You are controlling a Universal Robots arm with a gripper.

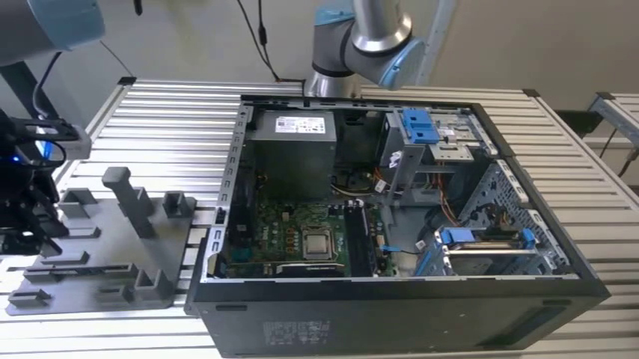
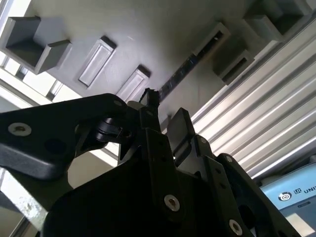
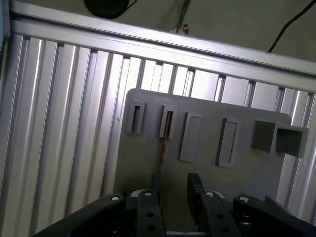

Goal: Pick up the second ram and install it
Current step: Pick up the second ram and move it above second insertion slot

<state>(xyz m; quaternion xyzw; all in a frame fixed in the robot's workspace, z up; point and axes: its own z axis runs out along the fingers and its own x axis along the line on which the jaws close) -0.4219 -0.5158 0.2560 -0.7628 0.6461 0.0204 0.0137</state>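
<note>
The second ram is a thin dark strip standing on edge in the grey tray, held between two of the tray's small slotted holders. In the second wrist view the ram runs from a holder toward my fingertips. My gripper hovers just above the tray, open, with grey tray showing in the gap. The strip lines up close beside one finger and away from the other. In the exterior view my gripper is low over the tray at the far left. The motherboard memory slots lie inside the open case.
The open black computer case fills the middle of the ribbed metal table. One tall grey post rises from the tray to the exterior view's right of my gripper. The arm's base stands behind the case.
</note>
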